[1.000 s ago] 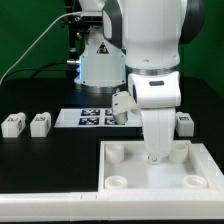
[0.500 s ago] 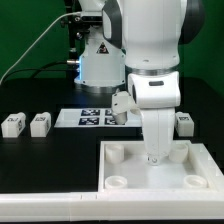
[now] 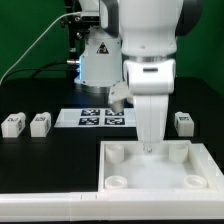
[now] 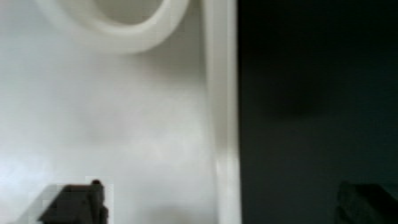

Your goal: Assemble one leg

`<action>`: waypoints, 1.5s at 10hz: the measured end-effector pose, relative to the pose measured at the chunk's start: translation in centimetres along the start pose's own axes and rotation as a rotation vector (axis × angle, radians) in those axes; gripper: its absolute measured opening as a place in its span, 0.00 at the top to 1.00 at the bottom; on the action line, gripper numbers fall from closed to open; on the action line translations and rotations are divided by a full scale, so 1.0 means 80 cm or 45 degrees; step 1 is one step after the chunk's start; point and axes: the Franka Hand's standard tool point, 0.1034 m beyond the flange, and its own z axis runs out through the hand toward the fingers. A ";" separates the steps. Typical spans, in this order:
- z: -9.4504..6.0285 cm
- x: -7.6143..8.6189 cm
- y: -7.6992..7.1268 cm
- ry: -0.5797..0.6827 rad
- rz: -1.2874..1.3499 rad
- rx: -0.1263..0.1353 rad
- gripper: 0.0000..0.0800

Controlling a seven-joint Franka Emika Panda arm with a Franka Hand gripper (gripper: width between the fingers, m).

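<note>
From my station I see the gripper (image 3: 148,147) hanging low over the far edge of the large white plate (image 3: 150,178), between its two far corner sockets (image 3: 117,152). I cannot tell whether it touches the plate. In the wrist view the two dark fingertips (image 4: 71,203) stand wide apart with nothing clamped between them. Beneath them lie the plate's white surface (image 4: 107,120), its straight edge, and the black table (image 4: 320,100) beyond. One round socket (image 4: 125,25) of the plate shows in that view as well. None of the legs I can see is in the tool. The first leg (image 3: 12,124) and the second leg (image 3: 40,123) sit side by side on the table (image 3: 50,160) toward the exterior view's left, well apart from the plate. The third leg (image 3: 184,122) sits toward the exterior view's right, just behind the plate's far corner. The marker board (image 3: 100,118) lies flat on the table behind the arm, between the second and third legs.
</note>
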 end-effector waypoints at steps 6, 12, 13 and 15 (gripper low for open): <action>-0.019 0.081 -0.019 0.053 1.119 -0.023 0.19; -0.008 0.114 -0.059 -0.005 1.664 0.075 0.19; -0.007 0.111 -0.063 -0.039 1.658 0.091 0.19; -0.008 0.104 -0.070 -0.284 1.633 0.227 0.19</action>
